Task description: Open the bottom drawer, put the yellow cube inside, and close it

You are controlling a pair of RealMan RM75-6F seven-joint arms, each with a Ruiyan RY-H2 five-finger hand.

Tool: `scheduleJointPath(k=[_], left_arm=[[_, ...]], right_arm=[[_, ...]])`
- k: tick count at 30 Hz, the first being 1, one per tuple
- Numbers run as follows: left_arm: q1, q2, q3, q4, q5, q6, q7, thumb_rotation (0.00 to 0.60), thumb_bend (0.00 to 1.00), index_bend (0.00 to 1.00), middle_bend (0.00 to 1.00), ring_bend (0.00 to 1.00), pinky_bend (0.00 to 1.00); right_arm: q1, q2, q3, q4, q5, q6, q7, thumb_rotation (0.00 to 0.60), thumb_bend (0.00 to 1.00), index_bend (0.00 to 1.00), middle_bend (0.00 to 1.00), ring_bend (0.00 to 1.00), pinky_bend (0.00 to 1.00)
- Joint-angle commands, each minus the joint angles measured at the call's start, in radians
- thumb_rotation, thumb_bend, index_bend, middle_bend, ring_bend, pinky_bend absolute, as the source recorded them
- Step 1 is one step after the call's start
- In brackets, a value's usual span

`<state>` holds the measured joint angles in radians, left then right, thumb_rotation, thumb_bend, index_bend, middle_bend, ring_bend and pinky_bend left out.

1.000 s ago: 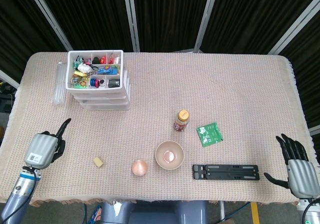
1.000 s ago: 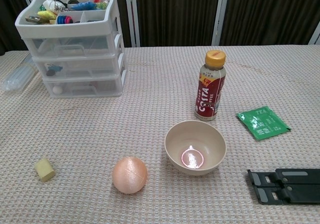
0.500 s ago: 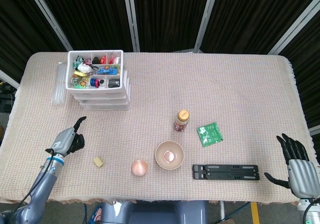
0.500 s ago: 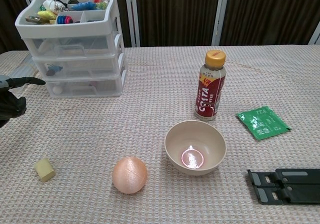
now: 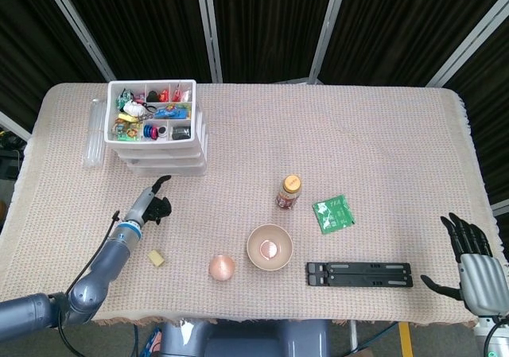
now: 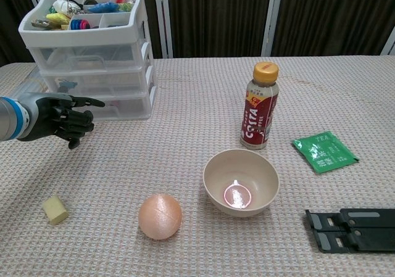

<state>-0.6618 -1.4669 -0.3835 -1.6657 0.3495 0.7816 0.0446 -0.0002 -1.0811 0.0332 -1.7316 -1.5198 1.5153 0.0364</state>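
Step in hand, by judgement: approach to the bottom drawer (image 6: 105, 107) of the white drawer unit (image 6: 92, 49), all drawers shut. Left robot hand (image 6: 65, 118) low in front of the unit, near the drawer front but not touching, one finger pointed toward it, the others curled in, nothing held. In the head view, same left robot hand (image 5: 153, 207) between the unit and the yellow cube (image 5: 157, 258). Yellow cube lying on the table (image 5: 382, 142), near the front edge, well apart from the drawer; seen also in the chest view (image 6: 55, 210), left of the pink ball (image 6: 160, 216). Right robot hand (image 5: 475, 263) idle at the far right edge, fingers spread and empty. Next move, probably: hook the extended finger behind the handle of the bottom drawer and pull straight out, without dragging the light unit forward. Handle itself hard to see behind the left robot hand.
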Motion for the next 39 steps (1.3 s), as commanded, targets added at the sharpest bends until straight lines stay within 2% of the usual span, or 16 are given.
scheduleJointPath(k=[1,19,39], left_arm=[[-0.025,-0.021,-0.010,0.031,-0.026,-0.005,-0.017,0.600,1.00,0.00,0.94,0.88,0.72],[-0.044,-0.054,0.006,0.118,-0.105,-0.013,-0.075,0.600,1.00,0.00,0.94,0.88,0.72],[-0.089,-0.111,-0.009,0.220,-0.169,-0.060,-0.125,0.600,1.00,0.00,0.94,0.88,0.72]], right_arm=[[0.000,0.000,0.000,0.000,0.000,0.001,0.001,0.600,0.00,0.05,0.00,0.00,0.00],[-0.002,0.001,0.001,-0.006,0.001,0.004,0.002,0.600,0.00,0.05,0.00,0.00,0.00],[-0.005,0.003,0.000,-0.011,0.001,0.006,0.007,0.600,0.00,0.05,0.00,0.00,0.00]])
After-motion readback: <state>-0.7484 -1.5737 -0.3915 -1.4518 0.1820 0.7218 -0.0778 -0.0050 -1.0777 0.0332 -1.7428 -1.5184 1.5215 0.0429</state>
